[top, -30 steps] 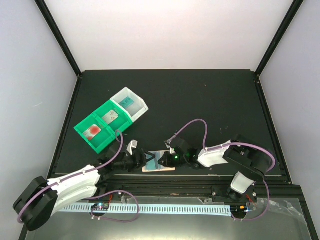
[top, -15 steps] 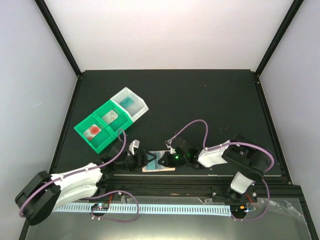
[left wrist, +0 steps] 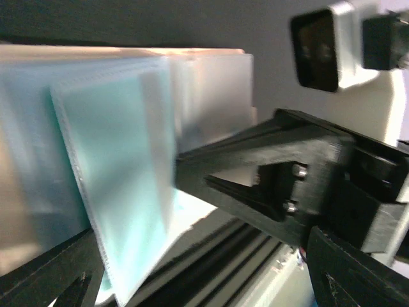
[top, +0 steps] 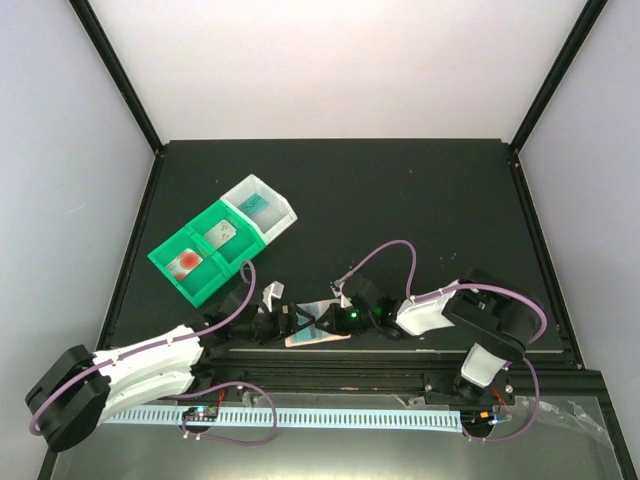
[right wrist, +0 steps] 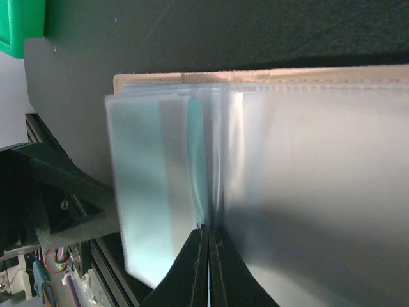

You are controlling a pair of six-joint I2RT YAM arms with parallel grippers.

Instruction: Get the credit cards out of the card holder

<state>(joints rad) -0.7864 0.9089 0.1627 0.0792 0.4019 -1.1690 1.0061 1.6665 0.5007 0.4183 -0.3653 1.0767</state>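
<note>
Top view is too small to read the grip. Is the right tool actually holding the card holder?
Observer: Yes. The right wrist view shows the right tool shut on the clear sleeves of the card holder.
Operator: Any card inside?
Observer: A teal card sits in a sleeve just beside the pinch.
Operator: Left tool?
Observer: In the left wrist view the left tool is open, fingers wide apart, nothing clamped.

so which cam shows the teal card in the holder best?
Left wrist: the teal card sits large in frame, though blurred. Right wrist shows it smaller, at left. Top external gives only a teal speck.
</note>
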